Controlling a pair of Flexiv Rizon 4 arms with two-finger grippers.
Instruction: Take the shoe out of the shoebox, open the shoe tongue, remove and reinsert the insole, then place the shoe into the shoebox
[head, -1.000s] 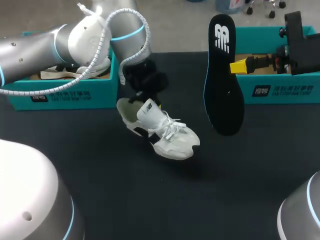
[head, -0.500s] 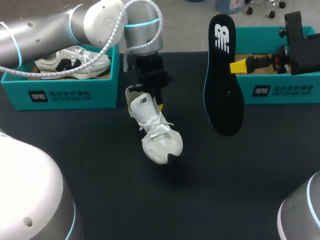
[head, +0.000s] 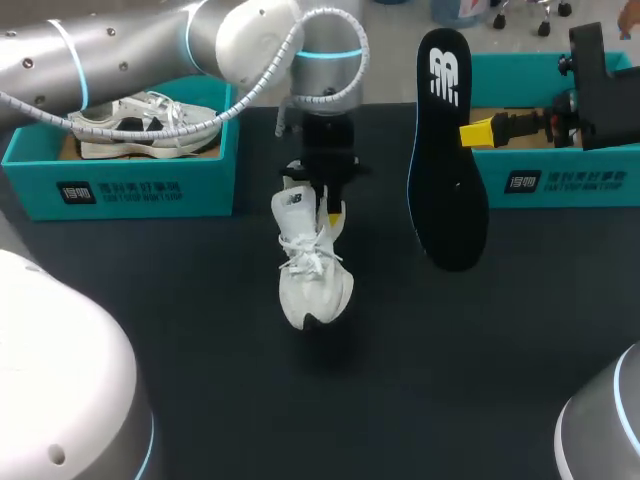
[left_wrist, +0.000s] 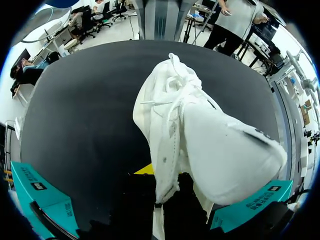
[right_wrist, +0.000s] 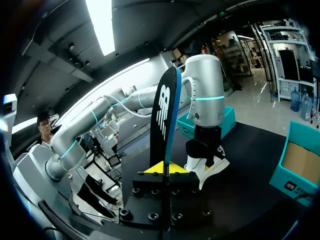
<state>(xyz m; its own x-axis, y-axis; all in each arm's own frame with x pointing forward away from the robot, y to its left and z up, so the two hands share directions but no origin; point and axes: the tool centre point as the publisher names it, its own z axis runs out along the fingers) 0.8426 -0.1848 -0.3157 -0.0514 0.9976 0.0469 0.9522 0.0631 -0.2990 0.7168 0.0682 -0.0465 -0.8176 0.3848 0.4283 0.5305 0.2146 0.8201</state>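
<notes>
shoe (head: 312, 262) swung toe-down, side edge of its opening clamped in left jaws, right jaws pinching insole (head: 447, 150)

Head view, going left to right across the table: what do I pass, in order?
First the teal shoebox with a sneaker inside → white shoe hanging from the left hand → black insole held upright → second teal shoebox.
</notes>
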